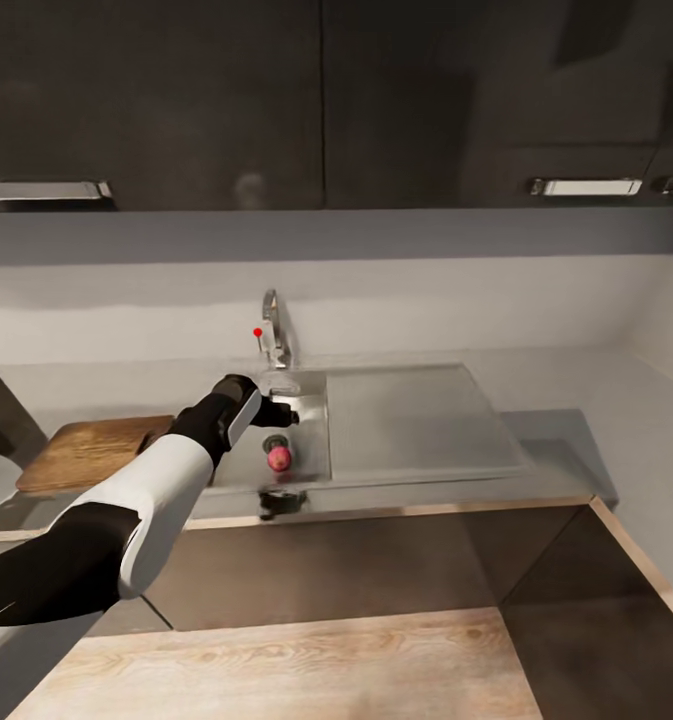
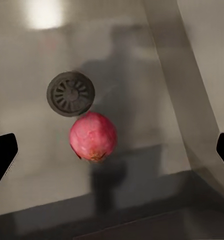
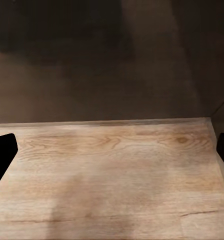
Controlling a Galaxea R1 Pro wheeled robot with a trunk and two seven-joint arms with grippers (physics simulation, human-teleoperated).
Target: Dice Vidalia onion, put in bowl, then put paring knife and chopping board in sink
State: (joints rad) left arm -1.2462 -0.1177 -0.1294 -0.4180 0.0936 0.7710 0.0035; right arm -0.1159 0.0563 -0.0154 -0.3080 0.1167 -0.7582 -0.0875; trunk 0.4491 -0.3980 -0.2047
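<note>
The onion [image 2: 93, 136] (pinkish-red) lies in the sink [image 1: 311, 392] just beside the drain [image 2: 70, 93], below the left gripper's [image 2: 112, 152] released, wide-spread jaws, untouched.

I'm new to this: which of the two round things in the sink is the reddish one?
The onion: reddish-pink and ball-shaped, lying beside the drain, which is dark grey and flat.

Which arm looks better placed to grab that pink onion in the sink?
The left. Its end effector hangs open over the sink, with the onion below its fingertips. The right end effector faces wooden floor.
</note>
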